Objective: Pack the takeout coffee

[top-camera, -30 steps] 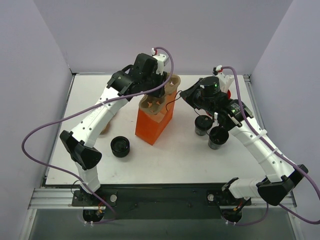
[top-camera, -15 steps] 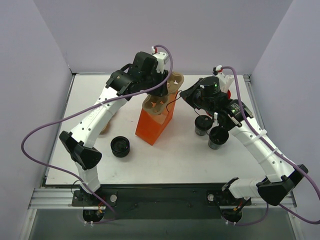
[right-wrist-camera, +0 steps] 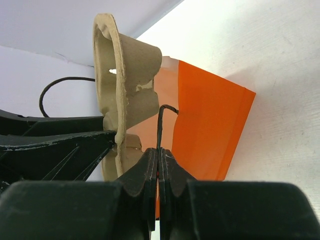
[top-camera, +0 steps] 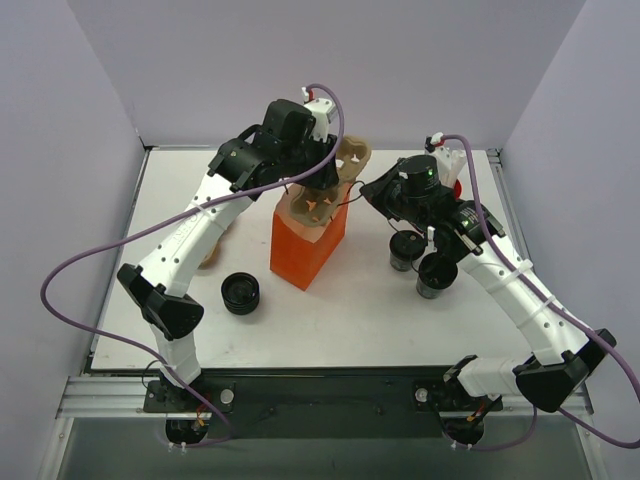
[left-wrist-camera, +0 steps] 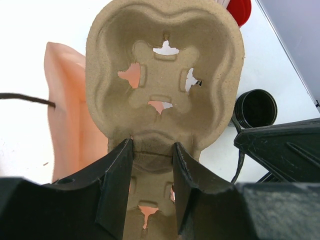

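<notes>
Orange bag (top-camera: 305,250) is standing upright near the middle of the worktop (top-camera: 330,320), with its mouth open at the top. The left end effector (left-wrist-camera: 152,146) is gripping a brown pulp tray (left-wrist-camera: 165,50), its two black fingers (left-wrist-camera: 117,185) pressing from either side on the narrow ridge between the tray's cup wells. The tray is hanging steeply tilted, almost on edge, with its lower end at the bag's mouth and its upper end sticking up above it; how far the lower end is reaching inside cannot be told. The right end effector (right-wrist-camera: 158,152) is pinching closed on the bag's thin black cord handle (right-wrist-camera: 159,127), and the cord is looping up from between the fingers just beside the bag's wall. A dark coffee cup (top-camera: 403,250) with a round black rim is standing outside the bag, on the worktop to the bag's right and under the right arm. A second cup (top-camera: 435,277) of the same kind is standing just beside it, nearer the arms' bases; both are sitting apart from the end effectors. A red cup (top-camera: 458,187) is showing partly behind the right wrist at the far side. A low ribbed black stack (top-camera: 241,292) is lying on the worktop to the left of the bag, apart from it.
</notes>
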`<state>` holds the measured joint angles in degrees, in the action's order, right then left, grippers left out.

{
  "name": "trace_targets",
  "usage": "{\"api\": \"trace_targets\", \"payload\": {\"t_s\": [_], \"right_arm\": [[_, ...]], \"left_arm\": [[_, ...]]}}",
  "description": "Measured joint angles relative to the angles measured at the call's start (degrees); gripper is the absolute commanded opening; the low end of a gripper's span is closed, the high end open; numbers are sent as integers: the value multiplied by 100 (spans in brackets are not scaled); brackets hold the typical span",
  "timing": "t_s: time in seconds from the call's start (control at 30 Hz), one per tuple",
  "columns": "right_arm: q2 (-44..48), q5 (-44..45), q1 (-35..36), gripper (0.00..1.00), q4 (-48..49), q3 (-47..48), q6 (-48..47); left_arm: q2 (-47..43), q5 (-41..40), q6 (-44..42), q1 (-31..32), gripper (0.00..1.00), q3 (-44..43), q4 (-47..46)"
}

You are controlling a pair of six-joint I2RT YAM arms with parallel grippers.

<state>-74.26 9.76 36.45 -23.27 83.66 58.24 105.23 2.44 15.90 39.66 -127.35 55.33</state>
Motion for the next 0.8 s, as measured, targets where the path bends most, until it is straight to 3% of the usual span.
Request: {"api": "trace_targets", "payload": {"t_s": [0.8], "right_arm": [[57, 13, 0, 0, 33, -63, -83]], "left_arm": [[-142, -651, -210, 0, 16, 807, -52]]}}
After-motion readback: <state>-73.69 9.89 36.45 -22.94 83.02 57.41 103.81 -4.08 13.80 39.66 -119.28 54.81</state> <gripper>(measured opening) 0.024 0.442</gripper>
